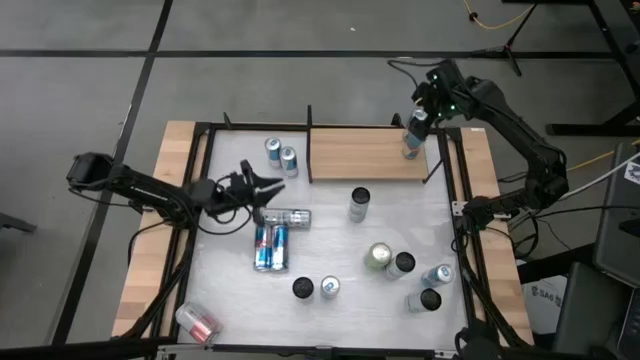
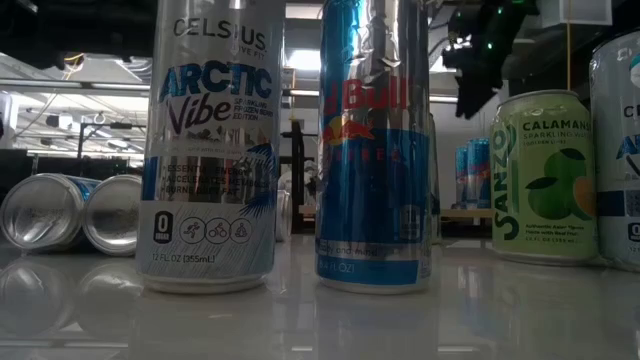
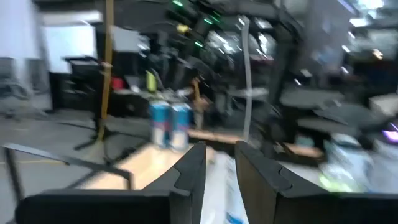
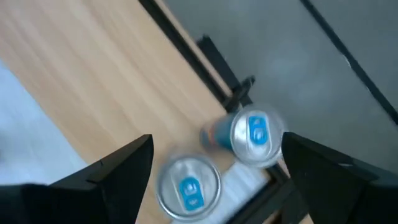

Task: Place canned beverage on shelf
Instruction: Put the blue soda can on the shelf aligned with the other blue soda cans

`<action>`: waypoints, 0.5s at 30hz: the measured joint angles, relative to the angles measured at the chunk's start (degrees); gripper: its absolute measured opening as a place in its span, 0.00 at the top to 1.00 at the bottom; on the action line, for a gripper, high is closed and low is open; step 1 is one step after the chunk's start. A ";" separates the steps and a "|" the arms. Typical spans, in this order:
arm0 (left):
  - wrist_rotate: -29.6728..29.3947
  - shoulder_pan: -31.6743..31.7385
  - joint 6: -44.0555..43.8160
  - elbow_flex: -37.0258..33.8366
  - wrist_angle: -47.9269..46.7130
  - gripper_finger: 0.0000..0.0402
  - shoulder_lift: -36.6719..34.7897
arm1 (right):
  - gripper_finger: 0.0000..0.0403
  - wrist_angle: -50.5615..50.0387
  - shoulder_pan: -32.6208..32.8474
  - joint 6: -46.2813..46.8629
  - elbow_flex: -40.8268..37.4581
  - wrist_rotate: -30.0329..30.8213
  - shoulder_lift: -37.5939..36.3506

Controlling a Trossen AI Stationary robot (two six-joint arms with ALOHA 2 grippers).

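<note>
Celsius can (image 2: 210, 150) nearest | shelf (image 1: 365, 155) light-brown wood, black uprights | right fingers (image 4: 118, 168) apart | left near-together

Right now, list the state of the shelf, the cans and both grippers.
shelf: on the table, bare except its right end.
two shelf cans: upright at that end, not gripped.
right gripper: open, above those cans.
left gripper: over the table's left half, beside the lying cans.
two blue cans: lying side by side.
silver can: on its side.
</note>
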 joint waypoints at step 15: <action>2.17 15.43 -4.98 15.33 -21.44 0.53 0.03 | 0.15 2.31 1.02 -0.01 2.71 -15.72 -0.02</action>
